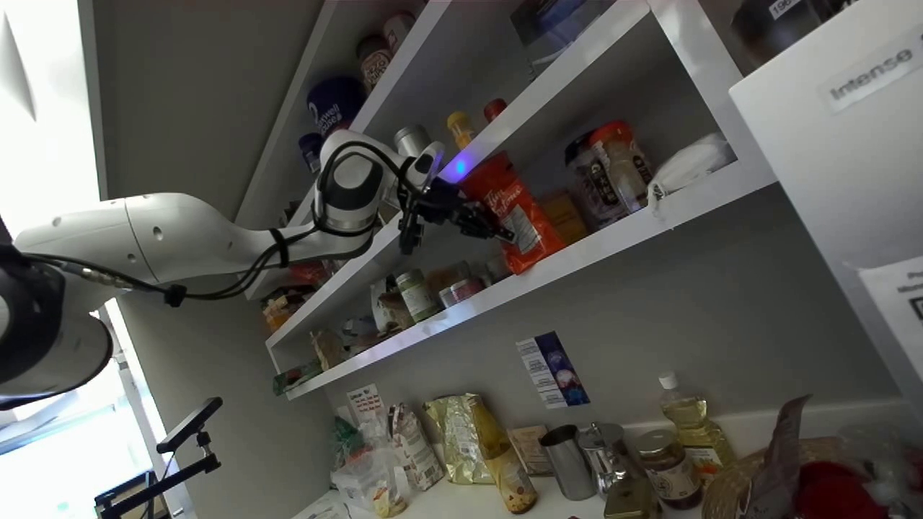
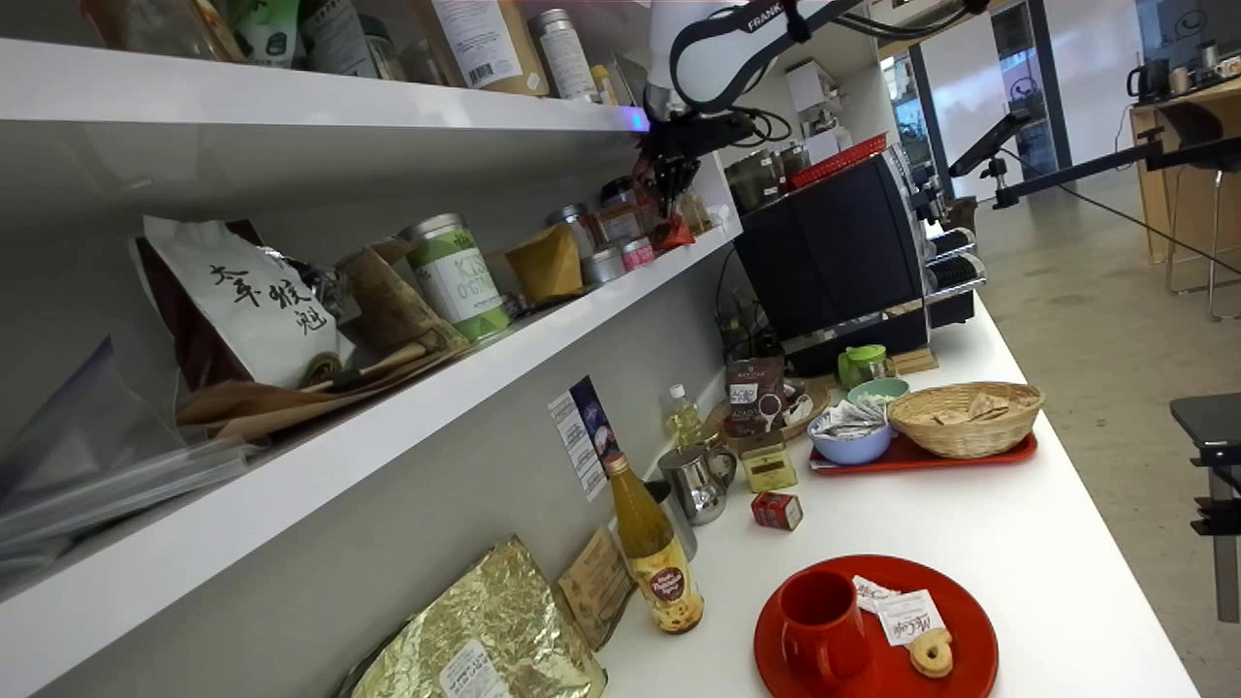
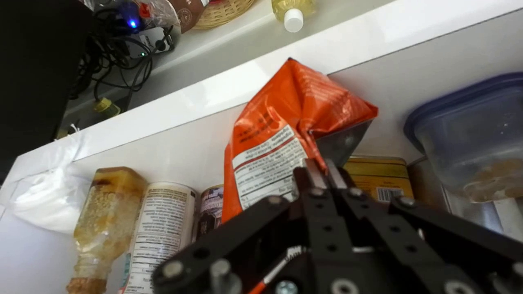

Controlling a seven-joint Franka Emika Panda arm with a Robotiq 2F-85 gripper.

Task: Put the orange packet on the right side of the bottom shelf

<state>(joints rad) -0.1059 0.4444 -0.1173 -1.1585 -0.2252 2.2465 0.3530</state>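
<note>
The orange packet (image 1: 497,184) is upright but tilted at the right part of the bottom shelf (image 1: 606,241), its lower end at the front edge. My gripper (image 1: 505,235) is shut on a fold along its side. In the wrist view, the gripper (image 3: 325,169) pinches the orange packet (image 3: 255,122) between its fingertips, with the white label facing up. The bottom shelf (image 3: 204,94) runs behind the packet. In an exterior view, the gripper (image 2: 669,194) hides most of the packet (image 2: 676,233). I cannot tell whether the packet's base bears on the shelf.
Jars (image 1: 624,162) and a white bag (image 1: 692,167) stand right of the packet. A tan packet (image 1: 564,216) is behind it. Small jars (image 1: 465,288) stand to its left. A higher shelf (image 1: 551,83) edge is close above the gripper. A plastic container (image 3: 470,143) shows in the wrist view.
</note>
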